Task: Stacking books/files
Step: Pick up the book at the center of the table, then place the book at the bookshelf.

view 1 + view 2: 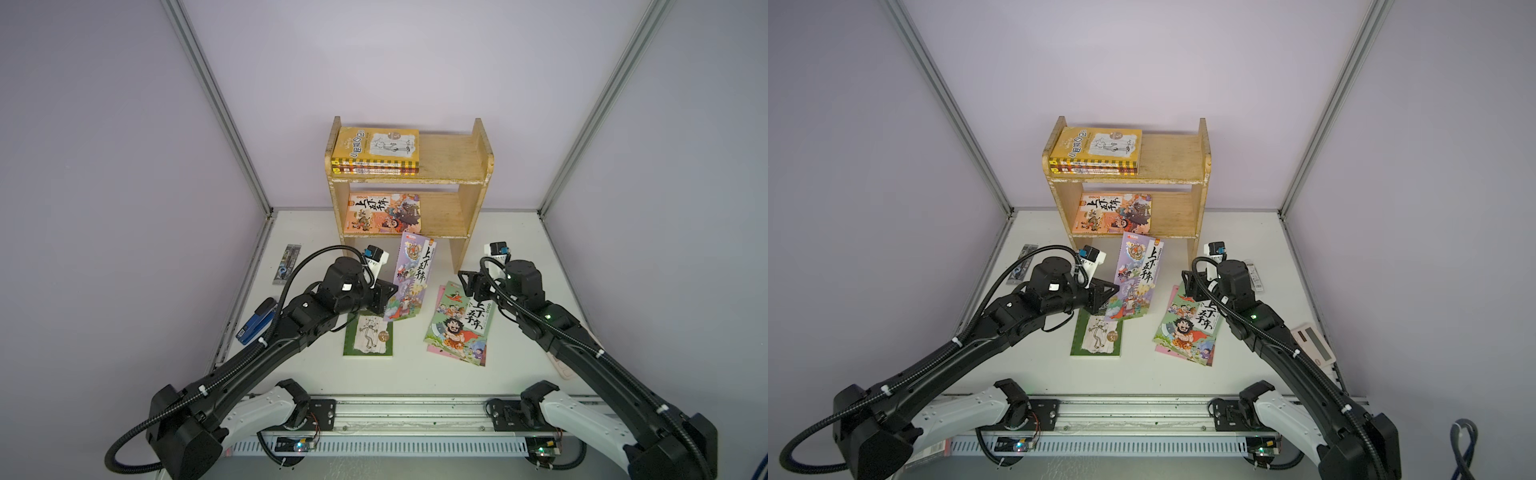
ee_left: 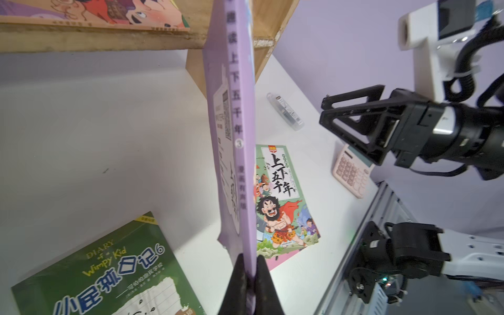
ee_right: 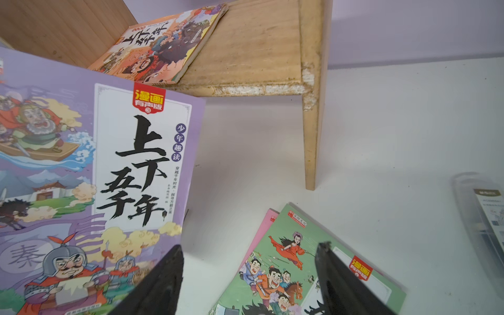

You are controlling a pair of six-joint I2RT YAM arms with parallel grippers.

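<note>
Toward the front, lying flat: green stick-boy paperback, green cartoon book overlapping pink book. Mid-table, clamping purple cartoon book upright between left gripper jaws; hovering right gripper, jaws spread, empty, over green cartoon book. Farthest, resting on wooden shelf: orange cartoon book, yellow paperback stack above.

- Shelf: right halves of both tiers bare; yellow book stack, orange book fill left halves.
- Upright purple book stands before lower tier's front, mid-width.
- Table open between green sketch book and green cartoon book.
</note>
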